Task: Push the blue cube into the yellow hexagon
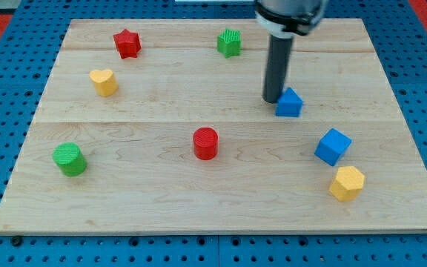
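Note:
The blue cube lies at the view's right on the wooden board. The yellow hexagon lies just below it and slightly to the right, nearly touching it. My tip is above and to the left of the cube, right beside the left side of a second small blue block with a pointed top. The dark rod rises from the tip toward the view's top.
A red star and a green star-like block lie near the view's top. A yellow heart lies at the left. A green cylinder lies at the lower left. A red cylinder lies mid-board.

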Tool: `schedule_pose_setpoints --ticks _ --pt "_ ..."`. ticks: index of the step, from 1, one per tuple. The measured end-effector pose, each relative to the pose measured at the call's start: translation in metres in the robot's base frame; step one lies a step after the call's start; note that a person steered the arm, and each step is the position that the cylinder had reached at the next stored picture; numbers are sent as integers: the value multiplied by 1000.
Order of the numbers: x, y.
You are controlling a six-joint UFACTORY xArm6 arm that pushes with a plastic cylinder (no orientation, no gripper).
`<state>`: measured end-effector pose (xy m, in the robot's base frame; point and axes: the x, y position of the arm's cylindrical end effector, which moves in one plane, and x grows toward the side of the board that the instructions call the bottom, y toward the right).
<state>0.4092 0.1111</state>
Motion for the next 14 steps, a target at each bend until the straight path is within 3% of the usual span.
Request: schedule_pose_setpoints --ticks 1,3,4,5,6,7,10,14 --pt "45 18" --pt "-41 -32" --pt "-64 3" --pt "-34 116" --pt "39 177" --pt "80 144" --pt "87 62" --pt "26 77"
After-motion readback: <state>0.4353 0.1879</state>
